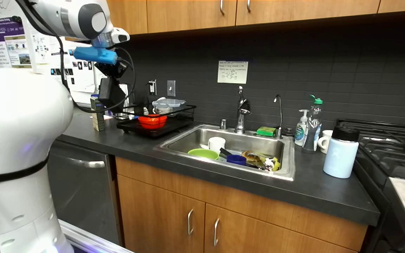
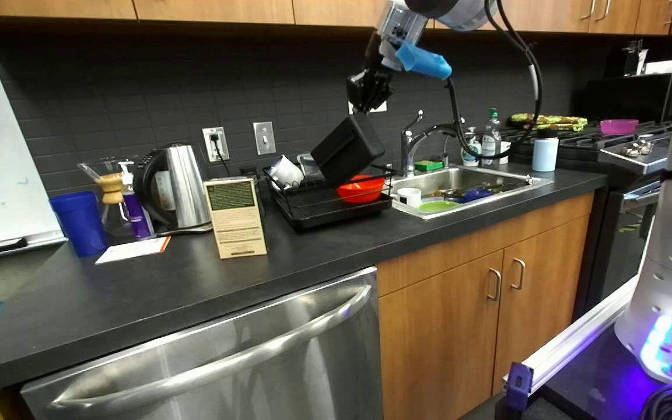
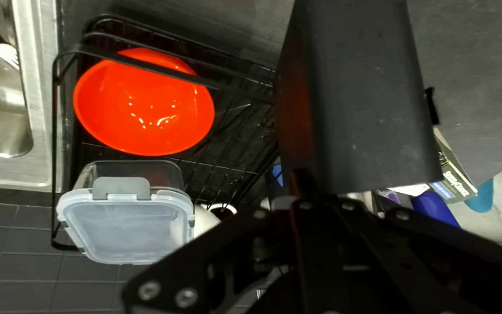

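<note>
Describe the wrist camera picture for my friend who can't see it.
A gripper holds a black bin by its edge. Left of it in the picture, a red bowl sits in a dish rack near a clear tub; part of a sink shows far left.

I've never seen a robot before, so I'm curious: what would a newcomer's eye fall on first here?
Probably the black box, held at a tilt by the gripper near the drying rack. Next might come the bright orange-red bowl sitting in that rack, vivid against the black. Over in the sink, a white mug and a green bowl stand out too.
</note>
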`<state>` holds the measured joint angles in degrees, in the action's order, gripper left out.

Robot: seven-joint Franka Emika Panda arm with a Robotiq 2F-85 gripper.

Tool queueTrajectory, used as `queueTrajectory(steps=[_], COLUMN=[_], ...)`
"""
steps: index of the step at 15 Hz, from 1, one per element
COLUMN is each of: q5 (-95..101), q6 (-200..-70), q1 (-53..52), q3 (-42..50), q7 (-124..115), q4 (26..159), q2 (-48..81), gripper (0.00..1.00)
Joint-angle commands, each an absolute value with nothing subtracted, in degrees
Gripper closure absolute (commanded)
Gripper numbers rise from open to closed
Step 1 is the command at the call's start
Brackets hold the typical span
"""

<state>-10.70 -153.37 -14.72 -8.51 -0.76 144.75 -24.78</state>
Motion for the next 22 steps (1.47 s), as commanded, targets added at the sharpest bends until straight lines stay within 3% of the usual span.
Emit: queueTrajectory(steps=[1,15,22], q5=[-11.62,-9.55,-0.96], q6=[-155.38,-168.56,-178.49], q1=[-15.22,-11.01,-2.89], q3=[-9.23,-11.65,-20.31], q7=[-2.65,-11.73,-23.0], q4=[143.98,137.7,139.88], q2=[-23.88,-15.37,-12.52], gripper=[0.99,0.99,0.99])
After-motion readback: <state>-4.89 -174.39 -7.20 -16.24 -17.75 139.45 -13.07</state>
